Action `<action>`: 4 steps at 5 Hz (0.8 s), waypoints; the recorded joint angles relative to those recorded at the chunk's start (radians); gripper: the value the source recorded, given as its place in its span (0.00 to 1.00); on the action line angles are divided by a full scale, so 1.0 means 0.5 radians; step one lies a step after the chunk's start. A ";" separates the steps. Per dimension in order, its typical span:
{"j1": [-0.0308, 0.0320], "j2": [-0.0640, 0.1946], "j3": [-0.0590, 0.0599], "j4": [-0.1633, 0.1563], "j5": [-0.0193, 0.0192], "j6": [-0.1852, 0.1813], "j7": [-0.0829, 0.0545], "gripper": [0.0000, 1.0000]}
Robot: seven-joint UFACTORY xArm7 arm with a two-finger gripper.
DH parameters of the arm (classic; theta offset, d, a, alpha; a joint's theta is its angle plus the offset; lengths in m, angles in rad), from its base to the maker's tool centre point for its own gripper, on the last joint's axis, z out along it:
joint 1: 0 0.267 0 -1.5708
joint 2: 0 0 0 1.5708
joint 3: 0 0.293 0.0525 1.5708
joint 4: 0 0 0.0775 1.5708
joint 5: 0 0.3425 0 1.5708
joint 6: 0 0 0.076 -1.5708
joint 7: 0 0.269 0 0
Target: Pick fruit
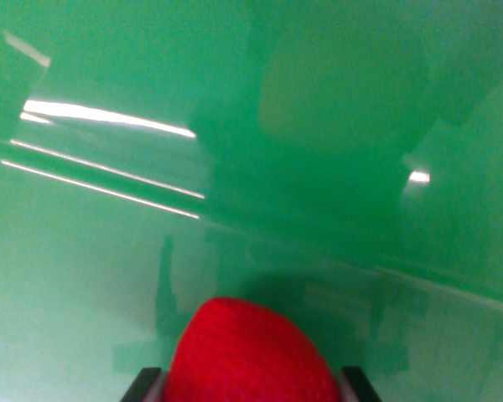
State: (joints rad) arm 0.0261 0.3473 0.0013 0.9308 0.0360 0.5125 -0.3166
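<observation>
Sitting at the bottom middle of the wrist view, a red fruit [250, 356] with a finely dimpled skin is filling the space between the two dark fingertips of the pincer [250, 387]. One fingertip [144, 383] is pressing in at its lower left and the other is showing at its lower right, so the pincer is clenched around the fruit. Only the domed upper part of the fruit is showing; its lower part is running off the bottom edge.

Everything around it is a glossy green surface [318, 126], blurred and reflective. Bright white streaks are lying across the wrist view's left, and a small white glint is sitting toward the right. A faint line is slanting across the middle, looking like an edge or fold in the green, though I cannot tell which. Above and to both sides of the fruit, only green is showing.
</observation>
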 joint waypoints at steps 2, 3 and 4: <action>0.000 -0.013 0.000 0.018 -0.0006 0.030 0.001 1.00; 0.000 -0.030 -0.001 0.042 -0.0015 0.072 0.002 1.00; 0.000 -0.030 -0.001 0.042 -0.0015 0.072 0.002 1.00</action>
State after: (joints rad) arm 0.0261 0.3323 0.0011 0.9516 0.0352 0.5483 -0.3156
